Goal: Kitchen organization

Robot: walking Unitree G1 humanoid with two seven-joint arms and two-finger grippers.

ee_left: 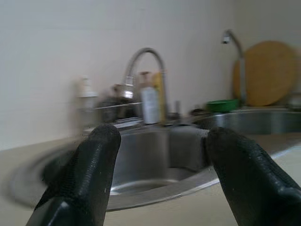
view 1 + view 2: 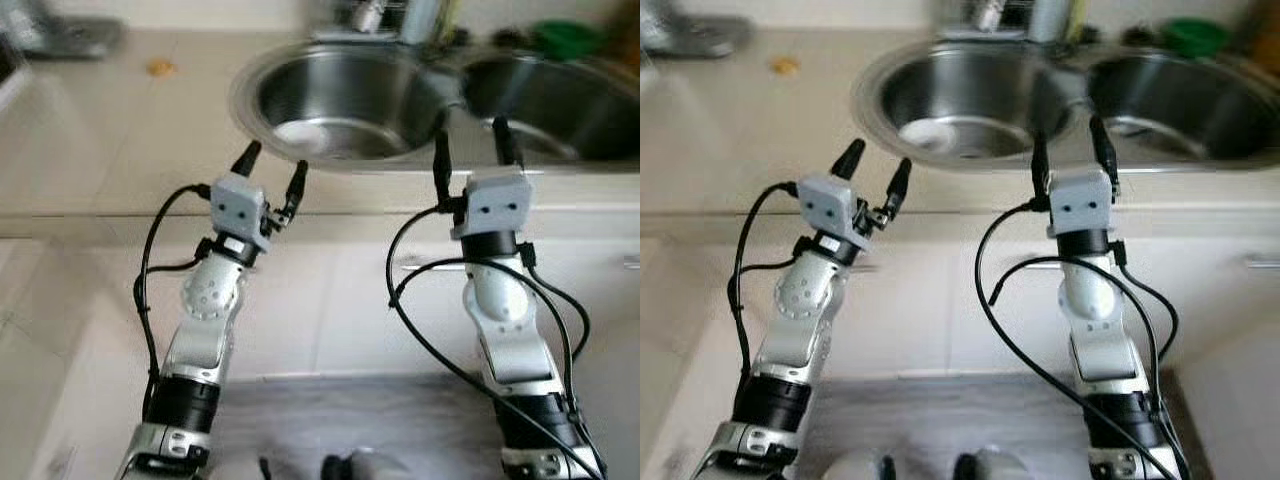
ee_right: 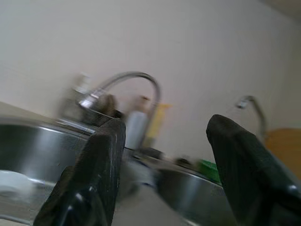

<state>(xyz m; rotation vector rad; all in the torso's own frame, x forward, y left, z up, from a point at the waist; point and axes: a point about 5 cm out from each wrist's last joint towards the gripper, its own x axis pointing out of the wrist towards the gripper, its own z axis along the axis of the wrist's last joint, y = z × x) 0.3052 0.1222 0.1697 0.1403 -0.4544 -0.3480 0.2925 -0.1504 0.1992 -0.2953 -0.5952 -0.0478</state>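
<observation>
A double steel sink is set in the beige counter ahead of me. Something white lies in the bottom of its left basin. My left gripper is open and empty, held at the counter's front edge just left of that basin. My right gripper is open and empty too, raised at the front edge between the two basins. A curved faucet stands behind the sink, with a pale bottle and a yellow one beside it.
A green bowl sits behind the right basin. A round wooden board leans on the wall near a second thin tap. A small orange scrap lies on the counter at the left. White cabinet fronts stand below; the floor is grey.
</observation>
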